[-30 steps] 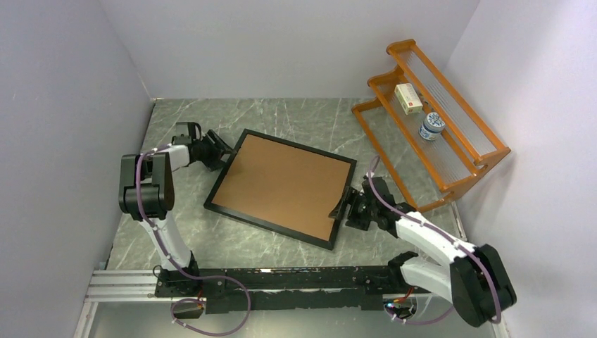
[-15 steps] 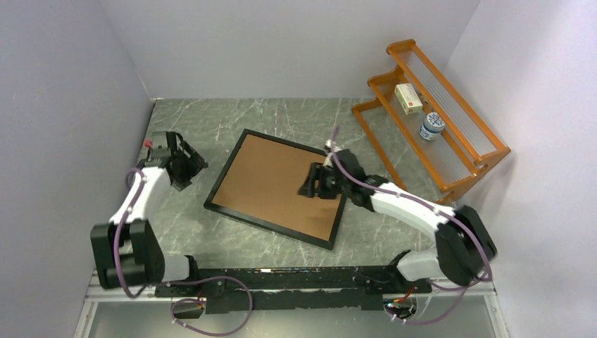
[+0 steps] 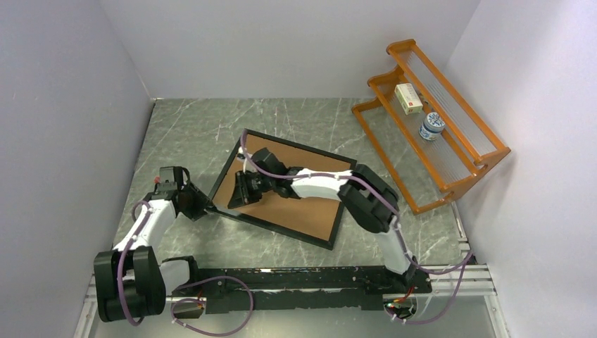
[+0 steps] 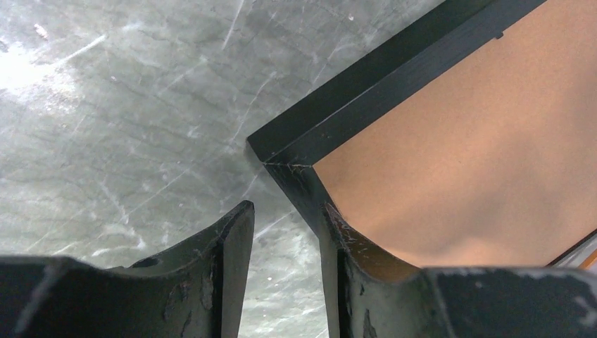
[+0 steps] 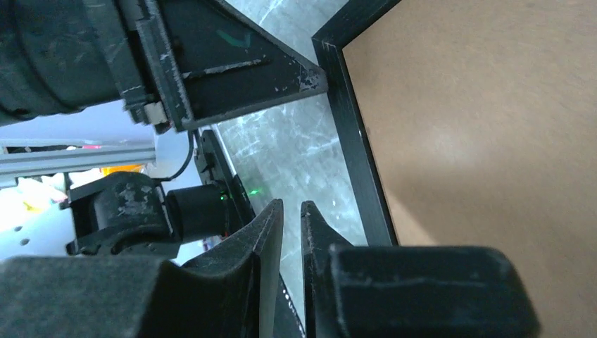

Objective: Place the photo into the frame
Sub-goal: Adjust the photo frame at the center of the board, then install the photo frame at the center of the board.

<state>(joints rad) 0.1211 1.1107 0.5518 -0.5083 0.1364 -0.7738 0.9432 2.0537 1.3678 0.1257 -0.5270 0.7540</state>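
- The frame (image 4: 366,98) lies flat on the marble worktop (image 3: 296,116), with its brown backing board (image 3: 310,211) turned upward.
- We cannot see the photo in any view. Whether it is already under the board or somewhere outside the views, we cannot tell.
- The left end effector (image 4: 286,208) sits low at the near left corner of the frame. Its fingers are apart and hold nothing. One finger (image 4: 345,246) is right at the black side bar, and the other is over bare worktop.
- The right end effector (image 5: 291,208) is stretched across the board to the same corner. Its fingers are only narrowly apart, with nothing between them, and it hangs just beside the left end effector.
- We judge that the step in hand is to get a hold at this corner, so that the board can come out and the photo can go in.
- To do it well, the left fingers should take the black bar squarely, one on each side, and close slowly, because a thin edge slips easily.
- The narrow right tips should work at the seam between the board and the bar. On the middle of the board they would only press it deeper.
- Both end effectors are crowded at one corner, so we would move one at a time.
- The front of the frame faces the worktop, so we would lift it and not drag it.
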